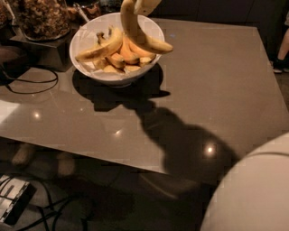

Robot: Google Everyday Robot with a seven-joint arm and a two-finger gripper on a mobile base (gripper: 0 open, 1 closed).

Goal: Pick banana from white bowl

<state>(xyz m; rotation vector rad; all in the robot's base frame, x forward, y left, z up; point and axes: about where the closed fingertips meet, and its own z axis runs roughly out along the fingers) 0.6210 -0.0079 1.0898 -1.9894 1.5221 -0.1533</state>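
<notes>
The white bowl (84,39) stands at the back left of the brown table and holds several short orange-yellow bananas (100,48). My gripper (143,4) is at the top edge of the view, above the bowl's right half, mostly cut off. It is shut on the upper end of the long curved pale-yellow banana (131,28). The banana hangs down from the gripper, lifted clear of the other fruit, and its lower end curves out to the right over the bowl's rim.
A glass jar of brown nuts (43,18) stands on a dark stand left of the bowl, with a black cable (28,85) looping on the table (216,90). My white body (253,189) fills the lower right. A shoe (282,65) shows at the right edge.
</notes>
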